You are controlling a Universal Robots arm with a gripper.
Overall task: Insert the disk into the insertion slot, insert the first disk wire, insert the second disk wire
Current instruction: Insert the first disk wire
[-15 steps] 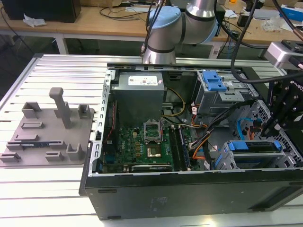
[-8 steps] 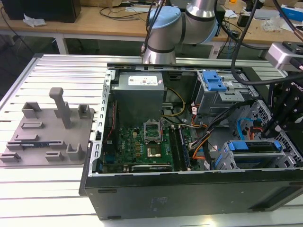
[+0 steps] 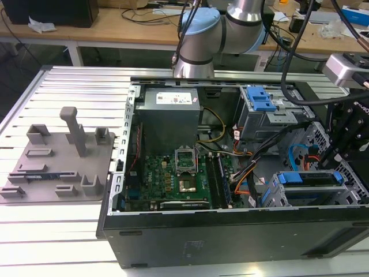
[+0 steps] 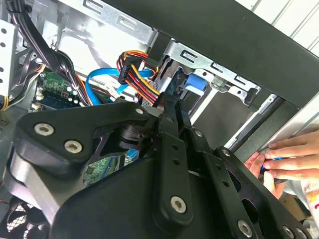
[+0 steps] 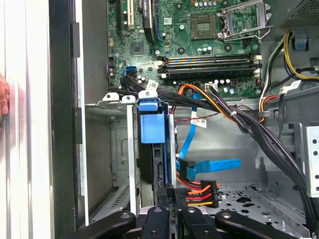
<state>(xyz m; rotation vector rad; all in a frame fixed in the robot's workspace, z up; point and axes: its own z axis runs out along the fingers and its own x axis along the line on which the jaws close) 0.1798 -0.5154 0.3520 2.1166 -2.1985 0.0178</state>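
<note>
The fingers (image 5: 166, 204) (image 4: 170, 124) are drawn together with no gap showing. Their tips are at the end of the disk (image 5: 150, 127), but it cannot be told whether they pinch it. Just beside them in the first wrist view, a red, orange and yellow wire bundle (image 5: 199, 191) and a blue flat cable (image 5: 212, 166) crowd that end of the disk. Farther out, a thick black cable bundle (image 5: 259, 129) runs past the motherboard (image 5: 199, 30). In the second wrist view a person's hand (image 4: 289, 157) is beside the outer side of the case (image 3: 230, 236). The disk (image 3: 305, 178) stands on edge in the insertion slot (image 3: 274, 193), a grey sheet-metal cage at the exterior view's right. Its bright blue frame shows along the upper edge. The case sits on a slotted metal desk (image 3: 57, 242).
</note>
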